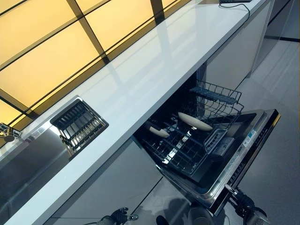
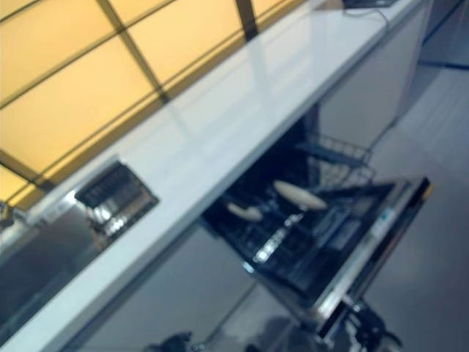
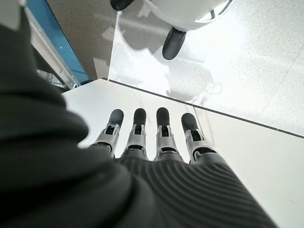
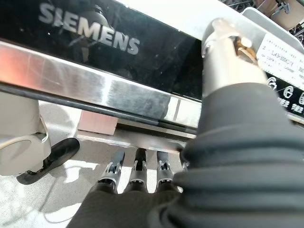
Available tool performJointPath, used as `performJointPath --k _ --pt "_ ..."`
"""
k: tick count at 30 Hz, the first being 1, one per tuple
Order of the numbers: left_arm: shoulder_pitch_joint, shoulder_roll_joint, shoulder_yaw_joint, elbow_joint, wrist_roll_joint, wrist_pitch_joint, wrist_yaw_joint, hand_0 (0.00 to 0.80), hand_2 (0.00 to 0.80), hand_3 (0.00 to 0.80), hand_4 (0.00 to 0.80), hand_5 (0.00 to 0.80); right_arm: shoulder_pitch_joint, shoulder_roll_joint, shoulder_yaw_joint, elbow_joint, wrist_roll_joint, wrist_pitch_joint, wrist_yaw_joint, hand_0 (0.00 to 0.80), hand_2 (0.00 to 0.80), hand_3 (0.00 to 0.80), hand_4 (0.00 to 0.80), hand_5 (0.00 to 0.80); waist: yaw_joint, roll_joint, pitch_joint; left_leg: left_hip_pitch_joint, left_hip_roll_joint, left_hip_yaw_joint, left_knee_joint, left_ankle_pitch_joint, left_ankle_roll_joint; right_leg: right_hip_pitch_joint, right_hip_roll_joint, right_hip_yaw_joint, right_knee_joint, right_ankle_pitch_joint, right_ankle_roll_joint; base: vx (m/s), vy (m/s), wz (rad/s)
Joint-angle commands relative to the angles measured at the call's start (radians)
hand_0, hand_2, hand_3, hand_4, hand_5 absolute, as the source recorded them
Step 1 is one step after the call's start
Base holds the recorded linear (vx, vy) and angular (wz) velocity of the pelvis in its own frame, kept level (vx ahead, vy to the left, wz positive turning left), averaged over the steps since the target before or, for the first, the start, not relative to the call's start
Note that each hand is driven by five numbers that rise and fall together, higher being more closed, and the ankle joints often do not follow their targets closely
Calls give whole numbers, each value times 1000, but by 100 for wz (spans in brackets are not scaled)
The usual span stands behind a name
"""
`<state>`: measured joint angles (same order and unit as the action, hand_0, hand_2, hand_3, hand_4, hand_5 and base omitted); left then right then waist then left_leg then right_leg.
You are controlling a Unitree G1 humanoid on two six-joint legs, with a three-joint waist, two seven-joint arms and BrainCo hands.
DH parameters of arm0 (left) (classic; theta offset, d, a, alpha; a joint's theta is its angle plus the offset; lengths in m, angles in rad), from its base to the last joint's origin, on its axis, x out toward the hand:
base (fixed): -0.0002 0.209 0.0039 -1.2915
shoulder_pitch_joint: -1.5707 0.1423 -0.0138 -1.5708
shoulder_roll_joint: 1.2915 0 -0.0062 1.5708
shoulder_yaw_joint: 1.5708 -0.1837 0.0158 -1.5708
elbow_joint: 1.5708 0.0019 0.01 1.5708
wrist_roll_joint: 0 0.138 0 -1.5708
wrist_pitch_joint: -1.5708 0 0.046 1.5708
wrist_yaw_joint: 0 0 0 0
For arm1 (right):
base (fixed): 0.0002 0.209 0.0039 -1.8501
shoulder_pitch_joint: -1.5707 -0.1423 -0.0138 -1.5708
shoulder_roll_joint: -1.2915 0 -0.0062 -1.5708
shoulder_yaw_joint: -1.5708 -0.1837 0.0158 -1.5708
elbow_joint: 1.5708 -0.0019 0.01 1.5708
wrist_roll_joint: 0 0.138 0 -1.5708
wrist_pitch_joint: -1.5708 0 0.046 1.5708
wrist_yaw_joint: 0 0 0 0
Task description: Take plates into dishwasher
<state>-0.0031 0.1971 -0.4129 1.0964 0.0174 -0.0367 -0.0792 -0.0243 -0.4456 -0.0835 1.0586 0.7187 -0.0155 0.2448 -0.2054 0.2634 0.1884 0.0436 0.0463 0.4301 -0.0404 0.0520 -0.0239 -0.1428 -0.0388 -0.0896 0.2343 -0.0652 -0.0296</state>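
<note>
Down in the pulled-out lower rack (image 1: 187, 150), I see two plates (image 1: 194, 121) already lying among the wires. My right robot hand (image 4: 137, 178) sits at the dishwasher door (image 1: 243, 157) edge, fingers straight beneath the lip, thumb on top, probably to swing it shut. My left robot hand (image 3: 152, 135) hangs spread, idle below the desk (image 1: 154, 65).
</note>
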Motion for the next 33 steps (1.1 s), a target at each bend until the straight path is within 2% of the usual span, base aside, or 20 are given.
performJointPath --k 1,11,14,22,33 --pt "-15 2 -14 17 -1 -26 7 0 0 0 0 0 -45 42 58 -74 10 -8 62 0 0 0 0 0 10 -56 -6 6 39 -43 -41 117 -84 263 27 -77 -300 -20 -26 0 0 0" --pt "14 7 -7 16 12 -37 0 0 0 0 0 0 -50 45 101 -177 -24 -13 161 0 0 0 0 0 26 -70 -5 10 34 -55 -21 102 -83 287 23 -92 -312 -19 -29 6 8 0" --pt "23 15 1 11 15 -31 -8 0 0 0 0 0 -53 59 130 -233 -42 -15 172 0 0 0 0 0 35 -81 -9 18 28 -54 -27 81 -75 291 21 -94 -321 -14 -23 30 58 3" --pt "52 17 17 42 22 -52 8 0 0 0 0 0 -90 67 180 -342 -51 11 175 0 0 0 0 0 61 -113 -24 22 18 -72 -19 44 -63 290 18 -94 -322 -14 -16 32 71 1" --pt "64 30 35 54 11 -42 22 0 0 0 0 0 -150 78 221 -427 -35 32 129 0 0 0 0 0 121 -155 -48 36 -2 -107 -4 -27 -36 315 3 -149 -322 -20 -8 71 94 9"
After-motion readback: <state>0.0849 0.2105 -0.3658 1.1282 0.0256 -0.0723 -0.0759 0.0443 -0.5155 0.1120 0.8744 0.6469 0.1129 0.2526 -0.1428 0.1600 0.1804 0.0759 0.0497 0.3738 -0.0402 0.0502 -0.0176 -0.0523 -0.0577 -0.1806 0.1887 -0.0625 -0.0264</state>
